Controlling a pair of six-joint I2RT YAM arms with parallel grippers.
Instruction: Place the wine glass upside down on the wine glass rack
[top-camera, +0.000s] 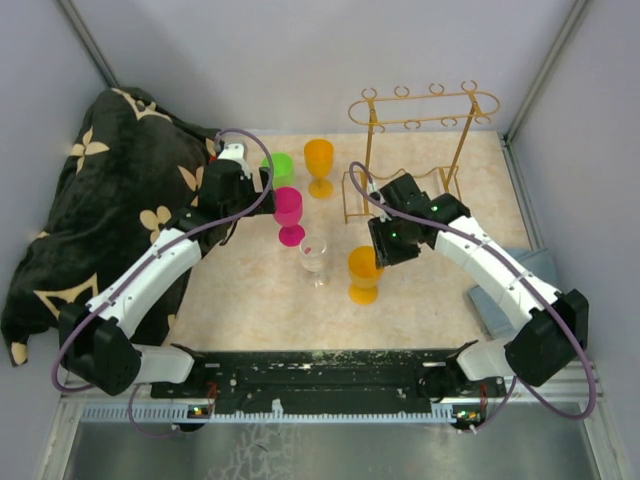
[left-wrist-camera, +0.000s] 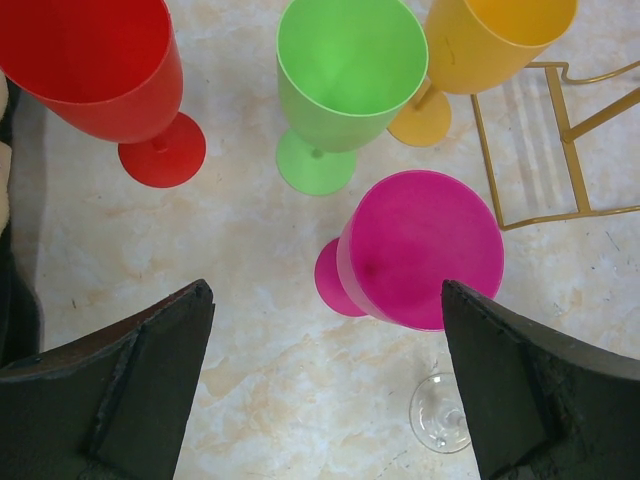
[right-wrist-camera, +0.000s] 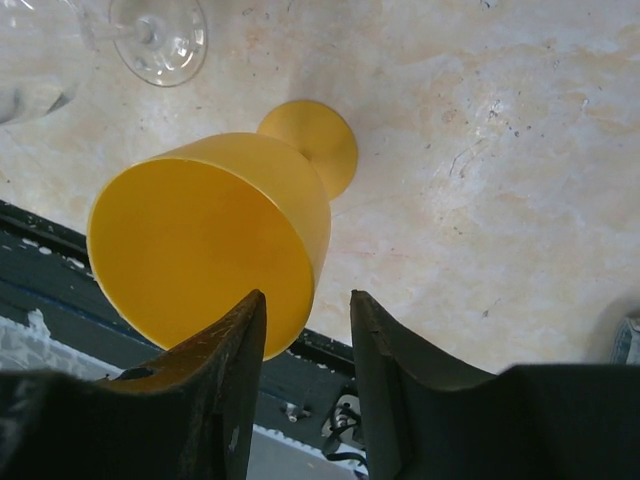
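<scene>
Right pincer (right-wrist-camera: 305, 302) straddles the rim of an orange plastic wine glass (right-wrist-camera: 200, 235), half-closed, grip unclear; next: clamp, lift, invert onto gold wire rack (top-camera: 370, 150).

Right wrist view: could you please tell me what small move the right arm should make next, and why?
Probably close the right jaws on the orange glass: one jaw is over its mouth, the other outside, with the rim wall between, and a gap shows beside the outer jaw.

Marbled table (top-camera: 240, 290) with goblets (top-camera: 289, 207), clear glass (top-camera: 314, 255), gold rack (top-camera: 369, 150), blanket (top-camera: 110, 200).
</scene>
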